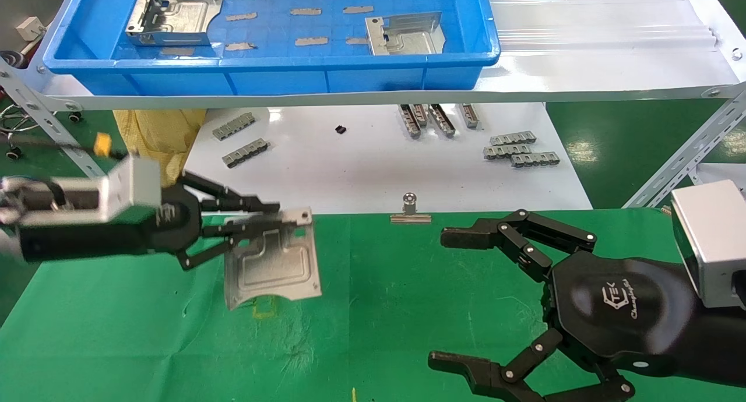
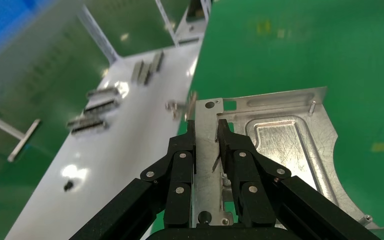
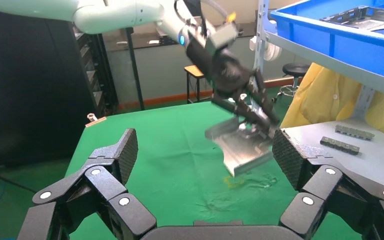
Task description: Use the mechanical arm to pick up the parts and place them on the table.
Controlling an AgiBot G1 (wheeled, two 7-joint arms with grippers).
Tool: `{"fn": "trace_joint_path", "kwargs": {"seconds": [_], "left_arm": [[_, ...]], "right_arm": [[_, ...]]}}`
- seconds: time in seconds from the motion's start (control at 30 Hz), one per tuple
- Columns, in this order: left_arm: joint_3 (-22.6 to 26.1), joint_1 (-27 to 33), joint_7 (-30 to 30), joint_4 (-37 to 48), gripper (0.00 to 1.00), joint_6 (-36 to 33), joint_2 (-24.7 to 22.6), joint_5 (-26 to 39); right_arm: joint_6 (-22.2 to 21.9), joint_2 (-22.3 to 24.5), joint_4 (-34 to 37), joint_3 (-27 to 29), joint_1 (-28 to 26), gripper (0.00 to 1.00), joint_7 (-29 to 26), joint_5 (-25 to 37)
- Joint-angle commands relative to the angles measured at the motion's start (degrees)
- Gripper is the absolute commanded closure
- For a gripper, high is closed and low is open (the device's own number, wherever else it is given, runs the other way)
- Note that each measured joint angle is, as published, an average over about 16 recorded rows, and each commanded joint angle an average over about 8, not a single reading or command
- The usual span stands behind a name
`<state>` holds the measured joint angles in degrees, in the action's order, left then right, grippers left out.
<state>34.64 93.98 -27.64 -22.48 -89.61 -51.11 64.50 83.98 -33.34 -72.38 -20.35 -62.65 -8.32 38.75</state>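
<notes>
one part (image 1: 274, 256) hangs tilted above the green tabletop (image 1: 379, 309) near its far left edge, pinched by its rim in the left tool (image 1: 256, 215), likely for lowering. two parts (image 1: 175, 13) remain in the blue tray (image 1: 262, 70). right tool (image 1: 460, 300) hovers wide by the near right corner.

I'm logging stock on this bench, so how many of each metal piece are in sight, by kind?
Silver-grey stamped sheet-metal plates: 3, namely two in the blue plastic tray at and, and one gripped edge-on by the left tool over the green cloth table.
Small grey notched metal bars on the white board: 9.
Total: 12.
</notes>
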Motion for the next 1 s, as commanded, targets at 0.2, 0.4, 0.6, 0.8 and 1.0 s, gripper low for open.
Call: {"fn": "trace_joint_path", "kwargs": {"seconds": [0.2, 0.4, 0.6, 0.8, 1.0], "left_arm": [[2.3, -2.3, -10.9, 4.5, 1.00, 1.4, -1.7, 3.1], [3.7, -2.4, -15.5, 9.0, 0.96, 2.4, -3.5, 5.3], [4.7, -1.9, -19.6, 12.0, 0.26, 3.7, -4.9, 6.9], [4.8, -1.2, -22.8, 14.5, 0.00, 4.6, -6.0, 7.3], [4.2, -0.5, -23.1, 16.9, 0.00, 2.9, -6.2, 6.4]], "right_arm": [[0.0, 0.0, 0.0, 0.0, 0.0, 0.00, 0.0, 0.0], [0.0, 0.0, 0.0, 0.0, 0.0, 0.00, 0.0, 0.0], [0.0, 0.0, 0.0, 0.0, 0.0, 0.00, 0.0, 0.0], [0.0, 0.0, 0.0, 0.0, 0.0, 0.00, 0.0, 0.0], [0.0, 0.0, 0.0, 0.0, 0.0, 0.00, 0.0, 0.0]]}}
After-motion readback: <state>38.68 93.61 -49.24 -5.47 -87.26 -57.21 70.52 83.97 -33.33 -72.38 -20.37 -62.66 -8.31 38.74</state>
